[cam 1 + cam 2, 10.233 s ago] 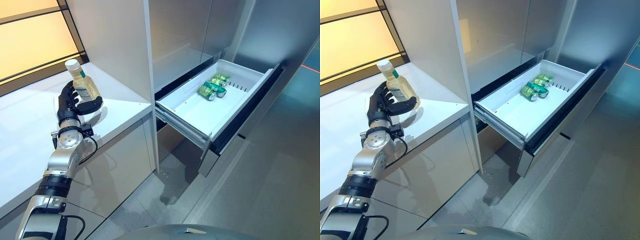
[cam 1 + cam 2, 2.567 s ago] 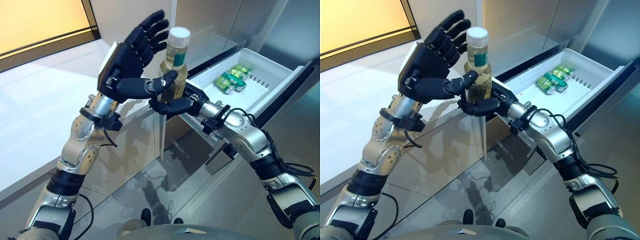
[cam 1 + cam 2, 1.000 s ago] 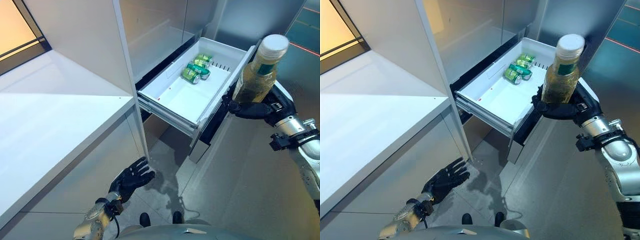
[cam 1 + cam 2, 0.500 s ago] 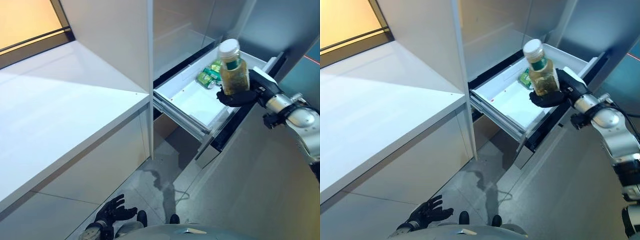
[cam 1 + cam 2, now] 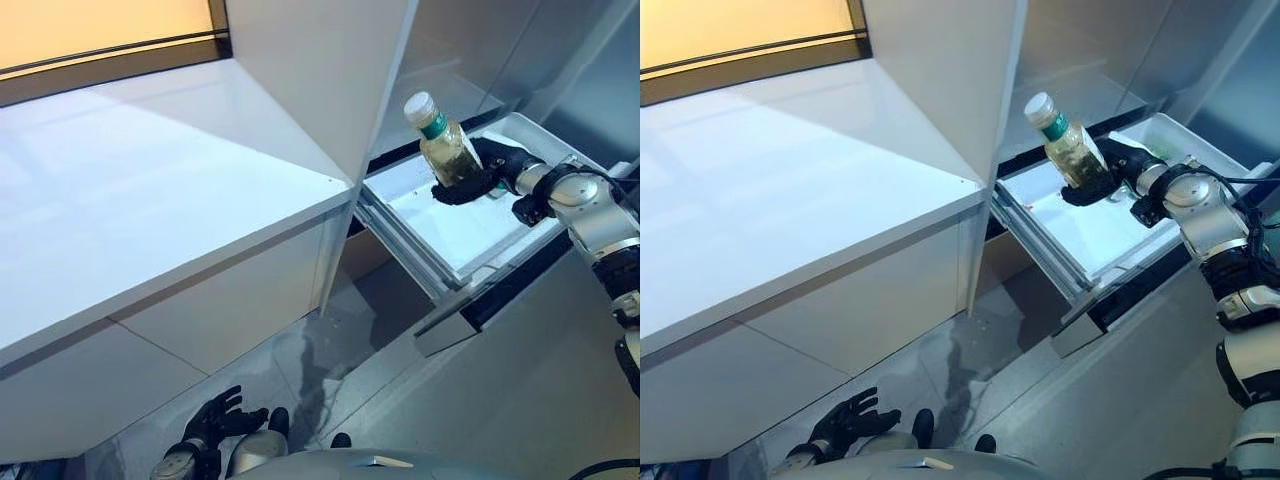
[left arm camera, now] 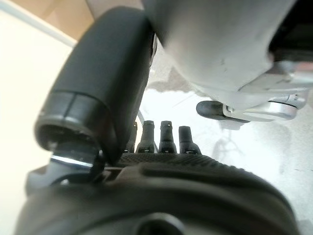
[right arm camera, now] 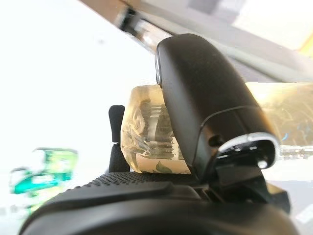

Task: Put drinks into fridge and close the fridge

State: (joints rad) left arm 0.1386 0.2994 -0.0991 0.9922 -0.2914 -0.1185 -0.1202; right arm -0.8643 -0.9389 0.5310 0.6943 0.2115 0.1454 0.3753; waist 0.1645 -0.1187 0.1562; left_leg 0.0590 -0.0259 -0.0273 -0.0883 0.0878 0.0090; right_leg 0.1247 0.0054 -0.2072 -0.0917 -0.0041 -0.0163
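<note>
My right hand (image 5: pixel 482 168) is shut on a clear bottle of yellowish drink (image 5: pixel 444 148) with a white cap and green neck band. It holds the bottle tilted over the open white fridge drawer (image 5: pixel 455 232). In the right wrist view the thumb (image 7: pixel 205 105) and fingers wrap the bottle (image 7: pixel 146 127), and green cans (image 7: pixel 41 171) lie in the drawer beyond. My left hand (image 5: pixel 215 420) hangs low near the floor with its fingers spread, empty; its fingers also show in the left wrist view (image 6: pixel 161 137).
A white counter (image 5: pixel 150 190) runs along the left, with a tall white cabinet panel (image 5: pixel 320 70) at its end beside the fridge. The drawer's dark front (image 5: pixel 520 285) juts out over the grey floor (image 5: pixel 330 360).
The camera has shifted. My right hand has taken the bottle from my left hand, carried it over the drawer and tilted it. My left hand has moved down low by the floor.
</note>
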